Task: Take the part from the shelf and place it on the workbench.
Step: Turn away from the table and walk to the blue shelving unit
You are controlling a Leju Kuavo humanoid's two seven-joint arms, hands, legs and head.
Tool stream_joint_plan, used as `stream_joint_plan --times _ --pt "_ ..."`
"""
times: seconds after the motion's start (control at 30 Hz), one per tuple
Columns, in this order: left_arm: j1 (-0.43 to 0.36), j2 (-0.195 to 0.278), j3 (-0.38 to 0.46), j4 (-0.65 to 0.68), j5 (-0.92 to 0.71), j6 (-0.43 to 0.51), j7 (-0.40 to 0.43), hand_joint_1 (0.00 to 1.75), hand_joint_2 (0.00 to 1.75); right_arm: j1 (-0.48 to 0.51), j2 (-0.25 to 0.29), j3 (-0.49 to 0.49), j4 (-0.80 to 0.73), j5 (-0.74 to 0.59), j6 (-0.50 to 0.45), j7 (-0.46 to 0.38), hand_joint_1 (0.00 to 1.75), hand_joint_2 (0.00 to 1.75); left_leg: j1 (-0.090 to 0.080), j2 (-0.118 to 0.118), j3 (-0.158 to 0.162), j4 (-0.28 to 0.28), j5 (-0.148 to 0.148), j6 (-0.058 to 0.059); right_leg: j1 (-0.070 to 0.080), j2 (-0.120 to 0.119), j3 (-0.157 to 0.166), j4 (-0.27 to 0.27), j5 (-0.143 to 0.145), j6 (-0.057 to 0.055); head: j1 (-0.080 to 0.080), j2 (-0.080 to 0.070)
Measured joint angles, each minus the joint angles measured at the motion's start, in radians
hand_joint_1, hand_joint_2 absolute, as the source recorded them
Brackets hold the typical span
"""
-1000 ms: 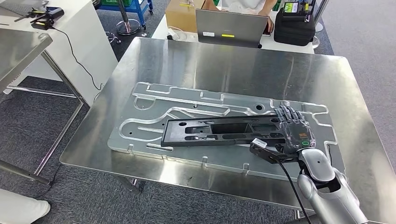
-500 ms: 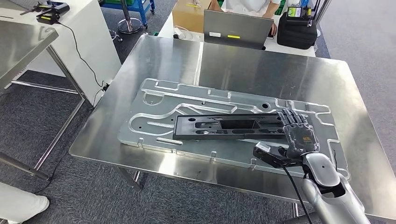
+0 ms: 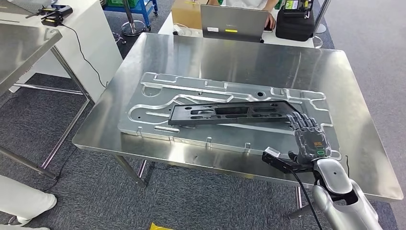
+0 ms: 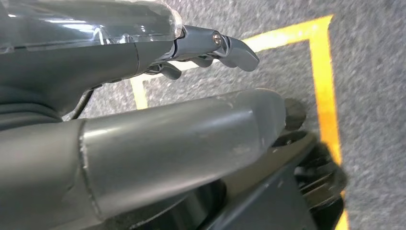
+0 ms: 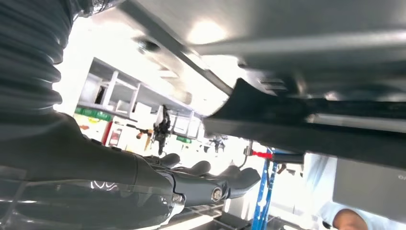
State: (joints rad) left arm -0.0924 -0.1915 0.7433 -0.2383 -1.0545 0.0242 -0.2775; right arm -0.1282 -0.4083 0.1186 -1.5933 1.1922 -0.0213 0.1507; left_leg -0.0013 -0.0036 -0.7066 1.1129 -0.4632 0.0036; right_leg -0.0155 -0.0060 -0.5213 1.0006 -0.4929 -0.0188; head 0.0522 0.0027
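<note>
My right hand point(image 3: 310, 139) has drawn back off the part point(image 3: 230, 114), fingers spread and holding nothing; part lies on the workbench point(image 3: 268, 57) fixture plate point(image 3: 158, 82); risk: trailing fingertips snag its end, dragging it askew.

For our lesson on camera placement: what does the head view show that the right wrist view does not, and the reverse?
Head view alone: the whole steel workbench, the grooved silver fixture plate on it, a grey laptop and the right arm coming in from below. Right wrist view alone: white shelving in the background and the hand's ribbed cover. Shared: the right hand with its fingers by the end of the long black slotted part.
</note>
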Motion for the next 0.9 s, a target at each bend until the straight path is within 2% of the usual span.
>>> stream_joint_plan --times 0.03,0.07,0.1,0.13,0.17,0.2,0.23,0.27,0.3,0.33,0.4,0.43,0.47,0.5,0.53,0.57,0.6,0.63,0.67,0.7,0.73,0.77,0.8,0.83,0.9 --pt "0.0 0.0 0.0 0.0 0.0 0.0 0.0 0.0 0.0 0.002 0.0 0.0 -0.002 0.0 0.0 0.0 0.0 1.75 0.001 0.0 -0.018 0.066 -0.055 -0.005 0.001 0.0 -0.016 0.001 0.012 -0.003 0.0 0.0" --pt "0.0 0.0 0.001 0.0 0.0 -0.001 0.0 0.0 0.0 0.004 0.0 0.0 -0.003 0.001 0.0 -0.001 0.0 1.75 0.003 0.001 -0.031 0.131 -0.094 -0.008 0.002 -0.001 -0.032 0.002 0.024 -0.004 0.0 0.0" --pt "0.0 0.0 0.001 0.0 0.0 -0.001 0.001 0.0 0.0 0.007 0.0 0.0 -0.003 0.002 0.0 -0.001 0.0 1.75 0.003 0.001 -0.033 0.18 -0.109 -0.01 0.003 -0.001 -0.049 0.003 0.036 -0.003 0.0 0.0" --pt "0.0 0.0 0.001 0.0 0.0 -0.001 0.002 0.0 0.0 0.009 0.0 0.0 -0.003 0.005 0.0 -0.001 0.0 1.75 0.004 0.001 -0.019 0.198 -0.1 -0.009 0.004 -0.001 -0.066 0.005 0.047 -0.002 0.0 0.0" --pt "0.0 0.0 0.001 0.0 0.0 -0.001 0.003 0.0 0.0 0.012 0.0 0.0 -0.003 0.008 -0.001 -0.001 0.0 1.75 0.003 0.0 0.011 0.183 -0.077 -0.006 0.005 -0.002 -0.082 0.008 0.057 -0.001 0.0 0.0" --pt "-0.001 0.0 0.001 0.0 0.0 -0.001 0.004 0.0 0.0 0.014 0.0 0.0 -0.004 0.011 -0.001 -0.002 0.0 1.75 0.002 0.0 0.061 0.133 -0.052 -0.001 0.006 -0.002 -0.096 0.011 0.068 0.001 0.0 0.0" --pt "-0.002 0.001 0.001 0.0 0.0 -0.001 0.005 0.0 0.0 0.016 0.0 0.0 -0.006 0.014 -0.001 -0.002 0.0 1.75 0.0 0.0 0.122 0.058 -0.044 0.008 0.008 -0.002 -0.107 0.013 0.076 0.003 0.0 0.0" --pt "-0.004 0.002 0.001 0.0 0.0 -0.001 0.006 0.0 0.0 0.018 0.0 0.0 -0.008 0.017 -0.001 -0.002 0.0 1.75 -0.003 0.0 0.179 -0.022 -0.048 0.016 0.009 -0.002 -0.114 0.016 0.084 0.007 0.0 0.0" --pt "-0.005 0.003 0.001 0.0 0.0 -0.001 0.006 0.0 0.0 0.02 0.0 0.001 -0.01 0.019 -0.002 -0.001 0.0 1.75 -0.006 0.0 0.221 -0.083 -0.058 0.023 0.008 -0.003 -0.118 0.016 0.093 0.013 0.0 0.0" --pt "-0.007 0.004 0.001 0.0 0.0 -0.001 0.006 0.0 0.0 0.022 0.0 0.001 -0.013 0.02 -0.002 -0.001 0.0 1.75 -0.009 -0.001 0.241 -0.119 -0.067 0.028 0.007 -0.005 -0.12 0.015 0.101 0.019 0.0 0.0" --pt "-0.007 0.004 0.001 0.0 0.0 -0.001 0.006 0.0 0.0 0.026 0.0 0.002 -0.014 0.021 -0.002 -0.001 0.0 1.75 -0.01 0.001 0.236 -0.137 -0.053 0.039 0.004 -0.005 -0.123 0.011 0.115 0.033 0.0 0.0" --pt "-0.006 0.003 0.002 0.0 0.0 -0.001 0.007 0.0 0.0 0.029 0.0 0.003 -0.015 0.021 -0.002 -0.001 0.0 1.75 -0.008 0.003 0.229 -0.141 -0.041 0.048 0.002 -0.003 -0.129 0.018 0.103 0.039 0.0 0.0" --pt "-0.005 0.003 0.002 0.001 0.0 -0.001 0.007 0.0 0.0 0.031 0.0 0.003 -0.015 0.021 -0.002 -0.001 0.0 1.75 -0.006 0.006 0.219 -0.146 -0.027 0.055 0.002 -0.001 -0.139 0.04 0.071 0.042 0.0 0.0" --pt "-0.005 0.003 0.002 0.001 0.001 -0.001 0.008 0.0 0.0 0.033 0.0 0.003 -0.015 0.021 -0.002 -0.001 0.0 1.75 -0.005 0.008 0.206 -0.147 -0.013 0.061 0.0 0.0 -0.154 0.082 0.022 0.046 0.0 0.0" --pt "-0.006 0.003 0.002 0.001 0.001 -0.001 0.008 0.0 0.0 0.035 0.0 0.003 -0.015 0.021 -0.002 0.0 0.0 1.75 -0.005 0.009 0.19 -0.147 0.0 0.065 0.0 0.002 -0.171 0.141 -0.033 0.049 0.0 0.0" --pt "-0.005 0.003 0.002 0.001 0.001 -0.001 0.008 0.0 0.0 0.037 0.0 0.003 -0.015 0.021 -0.002 0.0 0.0 1.75 -0.006 0.01 0.172 -0.145 0.012 0.065 -0.001 0.002 -0.185 0.206 -0.075 0.052 0.0 0.0" --pt "-0.005 0.003 0.002 0.001 0.002 -0.001 0.008 0.0 0.0 0.039 0.0 0.003 -0.015 0.021 -0.002 0.0 0.0 1.75 -0.006 0.01 0.154 -0.142 0.025 0.064 -0.001 0.002 -0.19 0.259 -0.092 0.055 0.0 0.0" --pt "-0.004 0.003 0.002 0.001 0.002 -0.001 0.008 0.0 0.0 0.041 0.0 0.004 -0.015 0.021 -0.002 0.0 0.0 1.75 -0.006 0.011 0.135 -0.138 0.036 0.062 -0.002 0.002 -0.182 0.286 -0.084 0.057 0.0 0.0" --pt "-0.003 0.002 0.002 0.001 0.002 -0.001 0.008 0.0 0.0 0.042 0.0 0.004 -0.015 0.021 -0.002 0.0 0.0 1.75 -0.005 0.011 0.117 -0.133 0.046 0.06 -0.003 0.002 -0.158 0.28 -0.058 0.059 0.0 0.0" --pt "-0.003 0.002 0.002 0.001 0.002 -0.001 0.008 0.0 0.0 0.042 0.0 0.004 -0.015 0.022 -0.003 0.0 0.0 1.75 -0.005 0.011 0.099 -0.126 0.055 0.056 -0.005 0.002 -0.115 0.238 -0.029 0.059 0.0 0.0" --pt "-0.003 0.002 0.002 0.001 0.002 -0.001 0.008 0.0 0.0 0.042 0.0 0.004 -0.016 0.023 -0.004 0.0 0.0 1.75 -0.005 0.011 0.083 -0.117 0.062 0.052 -0.006 0.002 -0.06 0.169 -0.019 0.057 0.0 0.0" --pt "-0.003 0.001 0.002 0.001 0.003 -0.001 0.008 0.0 0.0 0.043 0.001 0.004 -0.019 0.025 -0.008 -0.001 0.0 1.75 -0.006 0.011 0.071 -0.108 0.068 0.047 -0.005 0.003 -0.008 0.095 -0.024 0.054 0.0 0.0" --pt "-0.004 0.001 0.002 0.001 0.003 0.0 0.008 0.0 0.0 0.046 0.003 0.004 -0.022 0.027 -0.014 -0.002 0.0 1.75 -0.007 0.011 0.063 -0.102 0.074 0.041 -0.002 0.003 0.03 0.038 -0.037 0.049 0.0 0.0" --pt "-0.004 0.001 0.003 0.001 0.004 0.001 0.008 0.0 0.0 0.05 0.006 0.004 -0.027 0.028 -0.025 -0.004 0.0 1.75 -0.007 0.01 0.059 -0.099 0.082 0.035 0.002 0.004 0.048 0.005 -0.051 0.042 0.0 0.0" --pt "-0.002 0.001 0.003 0.001 0.006 0.004 0.009 0.0 0.0 0.064 0.022 0.005 -0.039 0.031 -0.059 -0.011 0.0 1.75 -0.005 0.009 0.056 -0.101 0.096 0.021 0.005 0.003 0.044 -0.004 -0.042 0.026 0.0 0.0"
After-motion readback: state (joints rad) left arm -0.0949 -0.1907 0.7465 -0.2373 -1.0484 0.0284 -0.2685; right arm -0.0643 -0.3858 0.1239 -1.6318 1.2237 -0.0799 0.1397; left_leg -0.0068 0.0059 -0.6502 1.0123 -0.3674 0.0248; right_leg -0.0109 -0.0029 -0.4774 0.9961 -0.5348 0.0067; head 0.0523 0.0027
